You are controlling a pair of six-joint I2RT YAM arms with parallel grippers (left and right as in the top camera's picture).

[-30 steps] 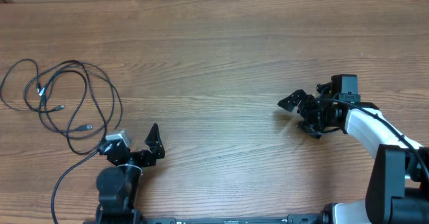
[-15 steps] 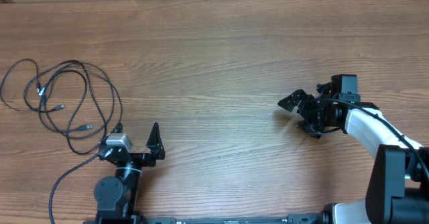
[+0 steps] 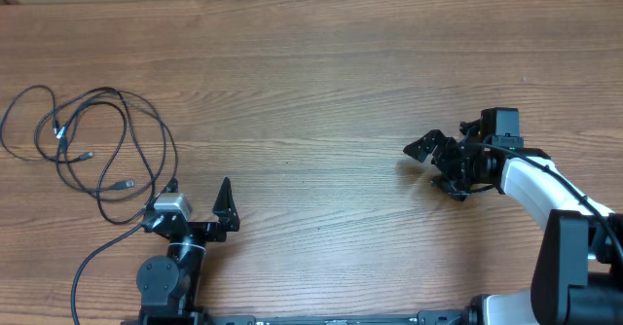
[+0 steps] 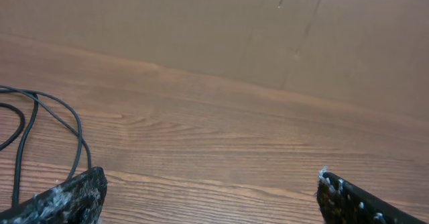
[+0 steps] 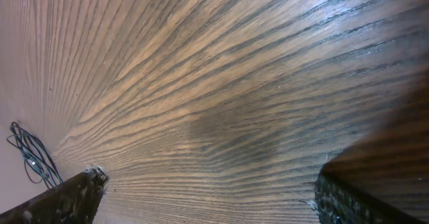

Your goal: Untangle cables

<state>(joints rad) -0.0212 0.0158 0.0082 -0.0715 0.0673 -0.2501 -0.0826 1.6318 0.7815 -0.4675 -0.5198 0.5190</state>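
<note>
The cables lie looped at the frame's left, the left tool and right tool both gaping empty; pinching overlapped strands together could tighten the tangle.

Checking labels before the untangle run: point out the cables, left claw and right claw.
cables (image 3: 88, 156), overhead view, silver plug near mid-tangle.
left claw (image 3: 200, 185), overhead view, midway between its open fingertips.
right claw (image 5: 209, 178), right wrist view, midway between its open fingertips.
</note>
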